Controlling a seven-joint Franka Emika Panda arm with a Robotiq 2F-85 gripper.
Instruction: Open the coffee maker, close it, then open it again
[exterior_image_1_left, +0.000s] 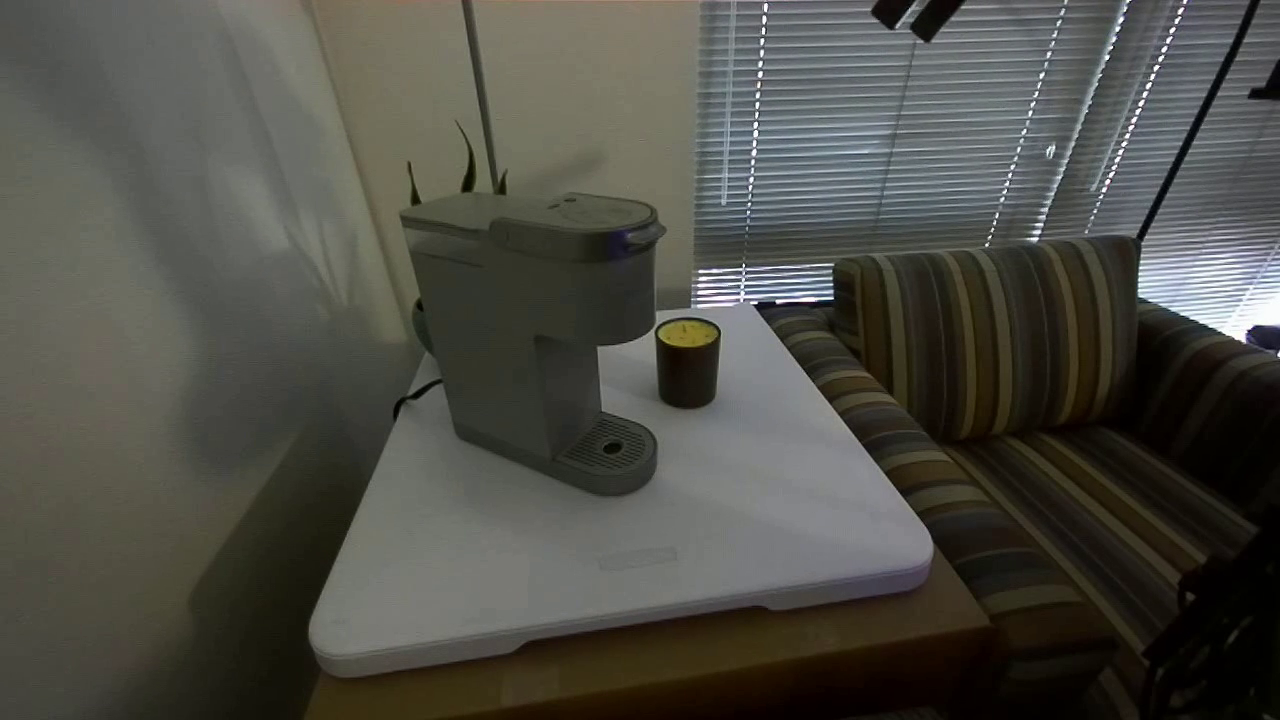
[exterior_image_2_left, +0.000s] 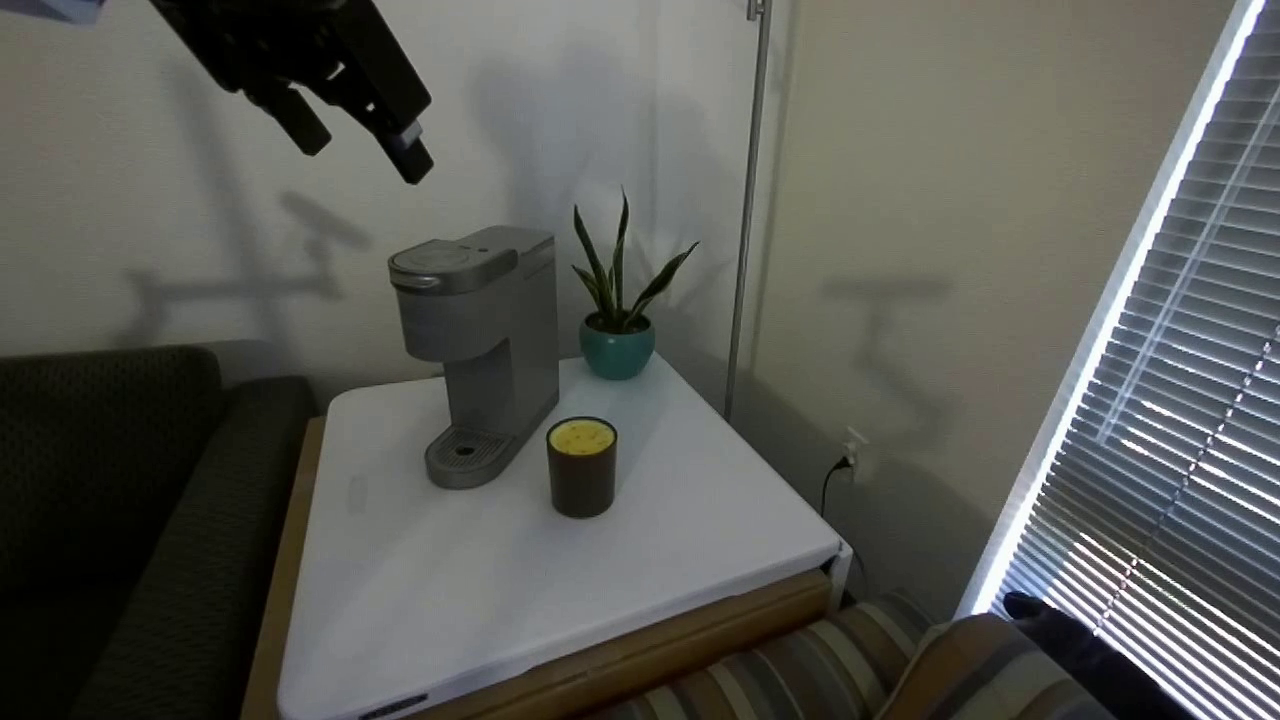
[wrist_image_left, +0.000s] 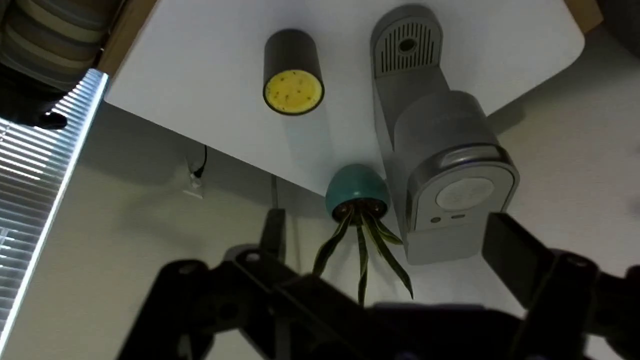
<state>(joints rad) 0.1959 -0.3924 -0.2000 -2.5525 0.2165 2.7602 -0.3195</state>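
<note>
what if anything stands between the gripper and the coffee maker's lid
Nothing visible: the open gripper hangs higher than the coffee maker, whose lid shows in the wrist view; the dark cup and potted plant stand off to one side.

Home, sitting area: brown-striped upholstered armchair (exterior_image_1_left: 1020, 470), lower right of frame; pale slatted window blinds (exterior_image_1_left: 960, 130), upper right; spiky green plant (exterior_image_2_left: 618, 275), round teal pot (exterior_image_2_left: 617, 354), upper centre.

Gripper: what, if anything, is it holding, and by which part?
Nothing: the gripper hangs open in the air, clear of the single-serve coffee maker.
</note>
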